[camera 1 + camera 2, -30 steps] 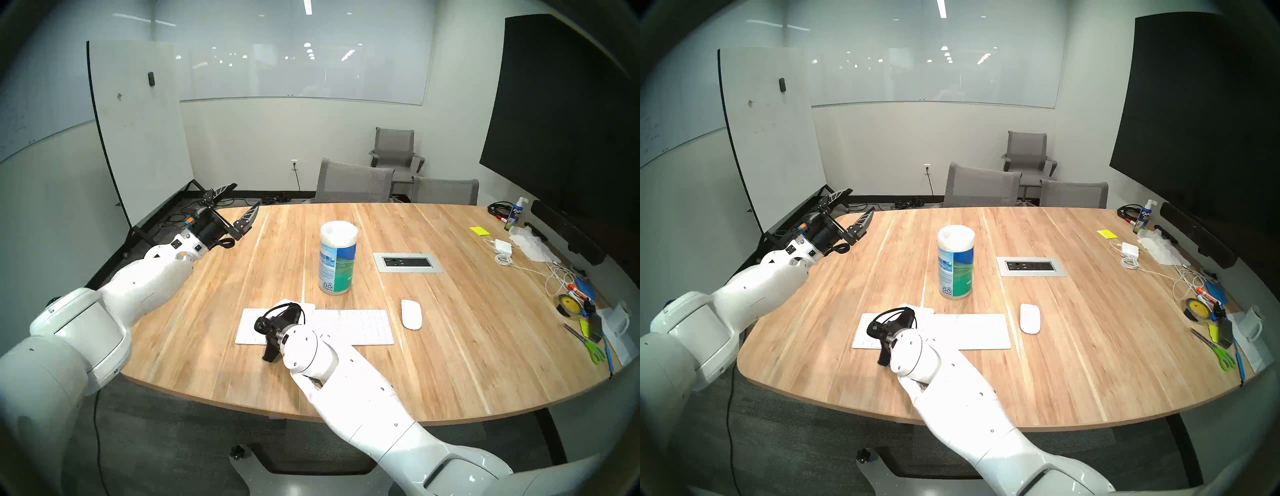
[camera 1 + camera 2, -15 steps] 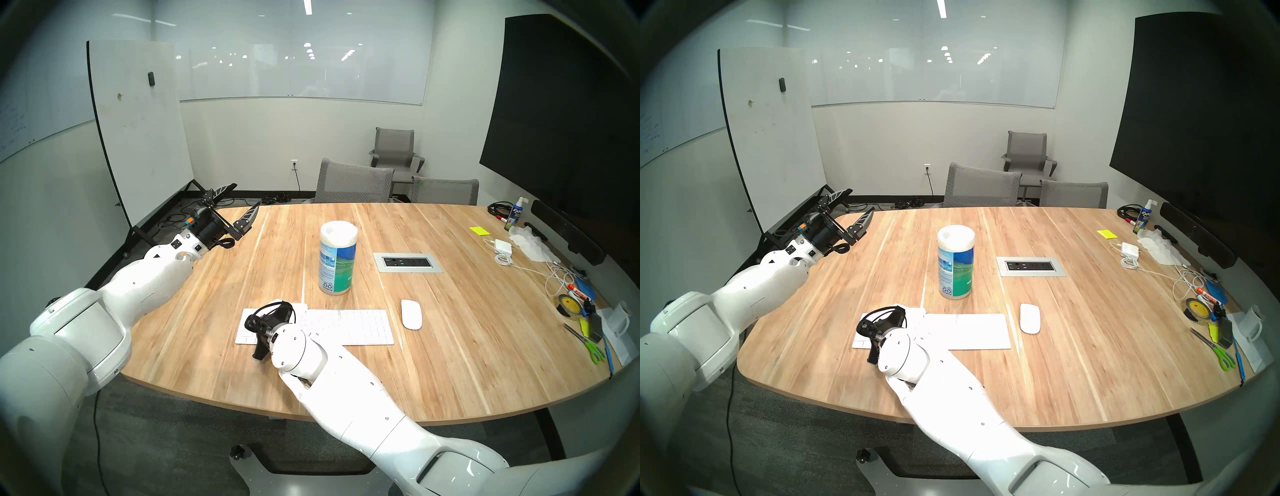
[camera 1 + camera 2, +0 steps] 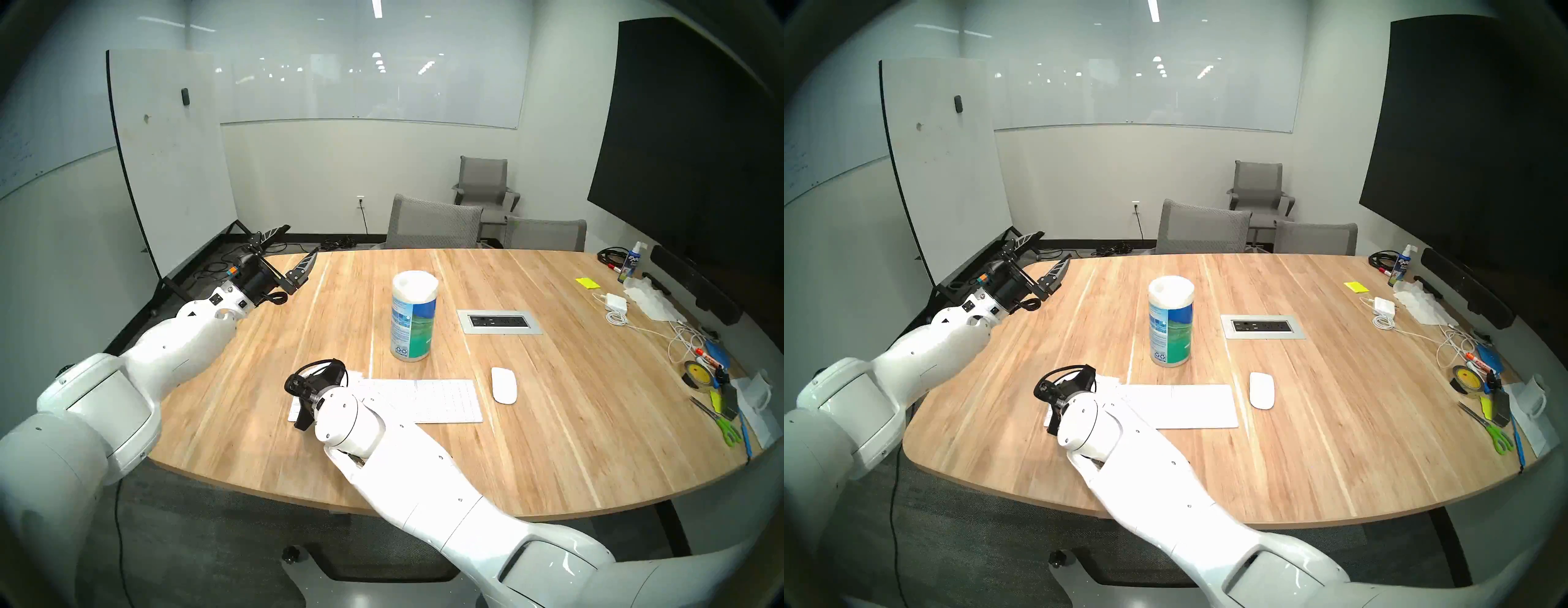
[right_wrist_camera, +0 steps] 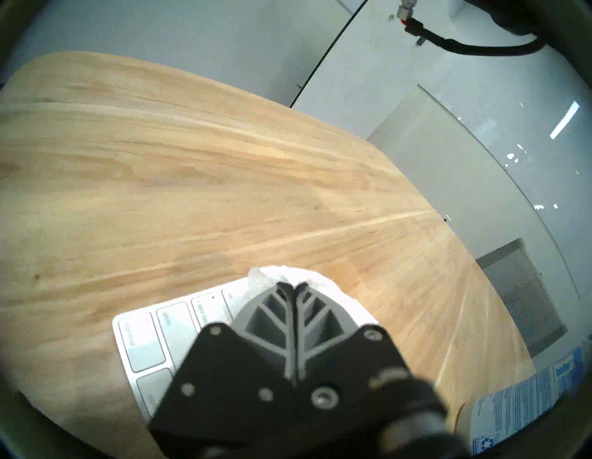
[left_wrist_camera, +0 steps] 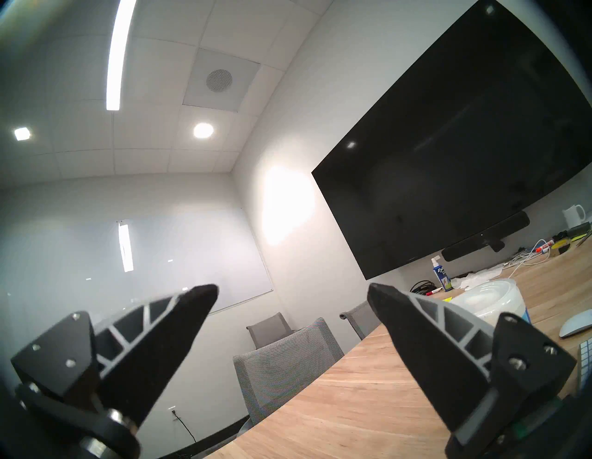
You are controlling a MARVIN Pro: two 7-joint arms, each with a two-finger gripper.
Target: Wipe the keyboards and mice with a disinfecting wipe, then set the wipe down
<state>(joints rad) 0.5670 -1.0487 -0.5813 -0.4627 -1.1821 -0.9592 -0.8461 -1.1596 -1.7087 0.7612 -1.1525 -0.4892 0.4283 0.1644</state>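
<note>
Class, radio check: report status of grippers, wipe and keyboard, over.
Right gripper shut on the wipe, at the keyboard left end. Left gripper open, idle. Mouse untouched. Path clear.

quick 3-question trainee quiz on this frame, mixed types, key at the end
1. True or false: the right tool is shut on the wipe over the end of the keyboard nearest the robot's left arm.
2. Which thing lies just beyond the other end of the keyboard? A) scissors B) mouse C) tape roll
3. Fill in: the left tool is ____ and holds nothing.

Key
1. True.
2. B.
3. open: its fingers stand wide apart at the far left table edge.
</note>
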